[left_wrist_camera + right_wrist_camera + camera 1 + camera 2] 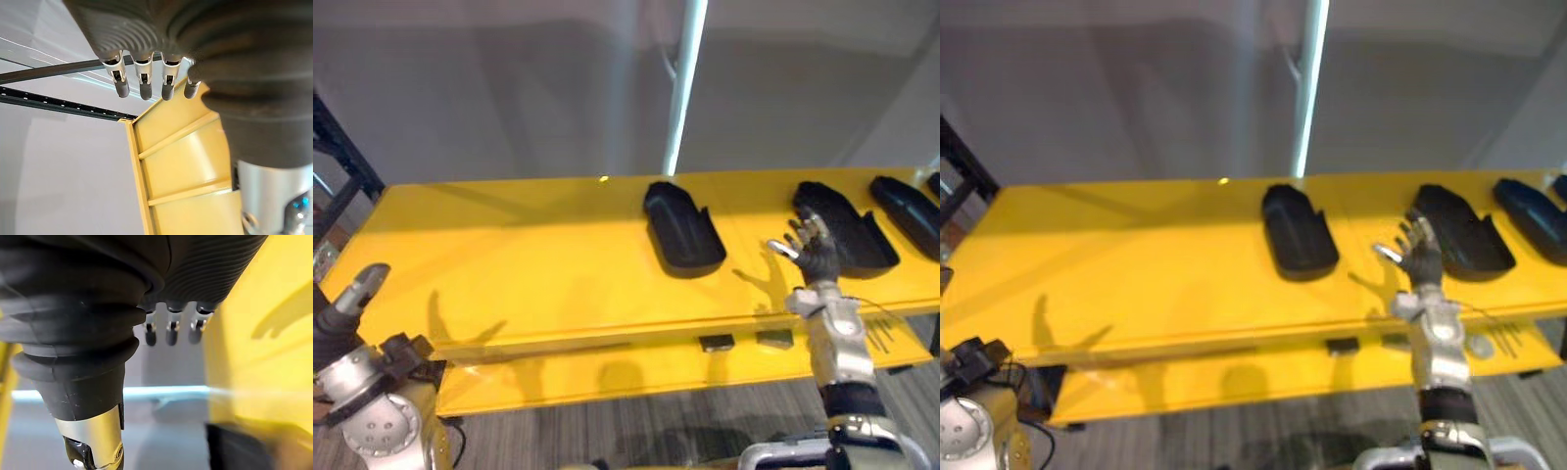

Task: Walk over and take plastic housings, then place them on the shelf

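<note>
My right hand (815, 253), spread and empty, hangs at the edge of the middle housing (850, 230). The left housing (683, 230) sits apart, bare table (509, 264) beyond. I see my left hand (146, 29) relaxed, low.

Premises read as a workshop or light-industrial bay, not a home. Evidence: a long yellow sheet-metal worktop (509, 264) with a lower yellow ledge (607, 377) under its front edge. Several black moulded plastic housings (682, 227) of like shape are laid out in a row on it. A dark perforated rack rail (58, 102) stands at one end. The wall (489, 98) behind is bare and grey. The grey floor covering (636, 426) is possibly carpet tile; texture unclear.
</note>
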{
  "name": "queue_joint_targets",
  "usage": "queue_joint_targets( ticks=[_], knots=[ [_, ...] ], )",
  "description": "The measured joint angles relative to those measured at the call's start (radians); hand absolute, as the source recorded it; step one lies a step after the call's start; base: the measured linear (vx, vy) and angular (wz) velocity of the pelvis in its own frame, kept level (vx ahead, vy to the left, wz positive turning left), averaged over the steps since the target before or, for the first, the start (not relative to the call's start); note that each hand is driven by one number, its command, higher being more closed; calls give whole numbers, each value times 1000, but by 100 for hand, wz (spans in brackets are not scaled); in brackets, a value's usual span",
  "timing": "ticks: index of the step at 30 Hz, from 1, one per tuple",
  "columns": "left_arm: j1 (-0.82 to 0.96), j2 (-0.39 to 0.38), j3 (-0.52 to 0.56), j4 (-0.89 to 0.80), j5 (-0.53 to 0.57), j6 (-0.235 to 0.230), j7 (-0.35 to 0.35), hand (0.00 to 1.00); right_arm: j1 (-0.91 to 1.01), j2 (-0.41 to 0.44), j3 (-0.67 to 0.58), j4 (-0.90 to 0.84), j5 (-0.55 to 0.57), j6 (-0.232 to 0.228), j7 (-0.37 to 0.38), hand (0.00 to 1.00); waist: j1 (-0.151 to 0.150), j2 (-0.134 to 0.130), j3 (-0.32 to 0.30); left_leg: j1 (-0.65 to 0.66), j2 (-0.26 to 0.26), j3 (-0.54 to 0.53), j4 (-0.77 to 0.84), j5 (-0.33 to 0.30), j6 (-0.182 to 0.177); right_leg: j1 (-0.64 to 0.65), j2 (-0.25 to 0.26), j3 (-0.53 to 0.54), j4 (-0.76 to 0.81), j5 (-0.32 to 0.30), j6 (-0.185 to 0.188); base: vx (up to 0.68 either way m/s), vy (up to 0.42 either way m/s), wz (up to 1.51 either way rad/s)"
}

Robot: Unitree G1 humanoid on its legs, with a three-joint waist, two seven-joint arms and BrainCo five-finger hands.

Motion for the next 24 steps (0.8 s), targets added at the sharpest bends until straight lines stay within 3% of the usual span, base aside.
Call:
queue_joint_targets(
  ticks=[5, 14, 24],
  knots=[
    [-16, 18, 1, 14, -5, 0, -6, 0, -16, -2, 32, 84, 11, 28, 58, 0, 8, 4, -2, 0, -2, -6, 0, 3, 3, 1, -1, -4, 0, 0, 0, -5, -4, 3],
    [-24, 18, 17, 20, 2, 7, -11, 0, -42, -2, 95, 203, 9, 34, 139, 0, 30, 4, -1, 2, -8, -26, 1, 5, 6, 14, -8, -27, 1, 1, 1, -6, -4, 7],
    [-25, 18, 19, 20, 2, 12, -10, 0, -69, 4, 117, 231, 9, 32, 140, 0, 41, 10, 2, 2, -9, -35, 1, 6, 6, 18, -8, -27, 1, 1, 1, -10, -7, 1]
  ],
)
